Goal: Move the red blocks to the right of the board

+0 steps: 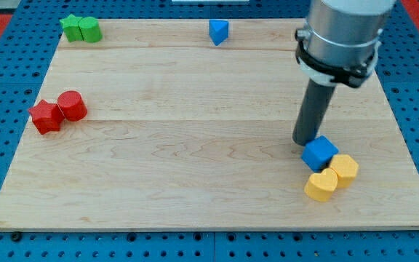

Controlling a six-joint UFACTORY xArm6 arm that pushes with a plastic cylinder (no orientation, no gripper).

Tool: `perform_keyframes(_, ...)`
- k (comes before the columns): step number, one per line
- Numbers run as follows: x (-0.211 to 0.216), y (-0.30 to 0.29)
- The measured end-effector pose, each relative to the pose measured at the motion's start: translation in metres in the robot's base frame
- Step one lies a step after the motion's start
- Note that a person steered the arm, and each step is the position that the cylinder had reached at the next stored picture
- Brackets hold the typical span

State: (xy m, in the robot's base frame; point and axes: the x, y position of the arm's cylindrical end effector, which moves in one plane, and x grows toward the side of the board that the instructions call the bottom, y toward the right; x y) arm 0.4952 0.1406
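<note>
Two red blocks lie together at the board's left edge: a red star (45,116) and a red cylinder (72,105) touching it on its right. My tip (304,141) is far across the board at the view's lower right, right against the upper left side of a blue cube (318,153). About half the width of the board lies between my tip and the red blocks.
Wooden board (195,145) on a blue pegboard. A yellow hexagon (344,169) and a yellow heart (321,186) sit just below the blue cube. Two green blocks (81,29) lie at the top left. A blue triangular block (218,31) sits at the top middle.
</note>
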Motion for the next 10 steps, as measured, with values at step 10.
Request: perform_keyframes(10, -0.099, -0.31)
